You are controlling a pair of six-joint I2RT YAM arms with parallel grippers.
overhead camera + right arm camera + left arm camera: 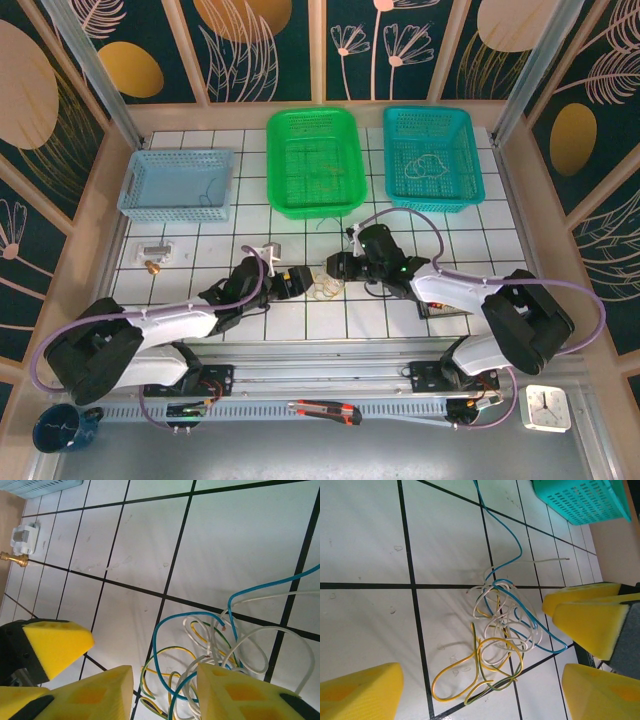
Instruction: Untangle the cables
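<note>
Several cables point(496, 630) (yellow-green, blue, whitish) lie knotted on the worktop point(365, 540) between my wide-open left gripper point(480, 680) and my right gripper point(165, 680), jaws ajar astride mixed strands, so clamping them together may tighten the tangle.

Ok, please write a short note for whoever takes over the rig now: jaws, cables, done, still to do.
Left gripper: jaws wide open, holding nothing, facing the cables.
Right gripper: jaws apart, astride some loops, no grip visible.
Cables: yellow-green, blue and white, one knot on the table between both grippers.
Done: this knot not apart; a pale wire seems to lie in the teal basket.
To do: pull each wire free.
</note>
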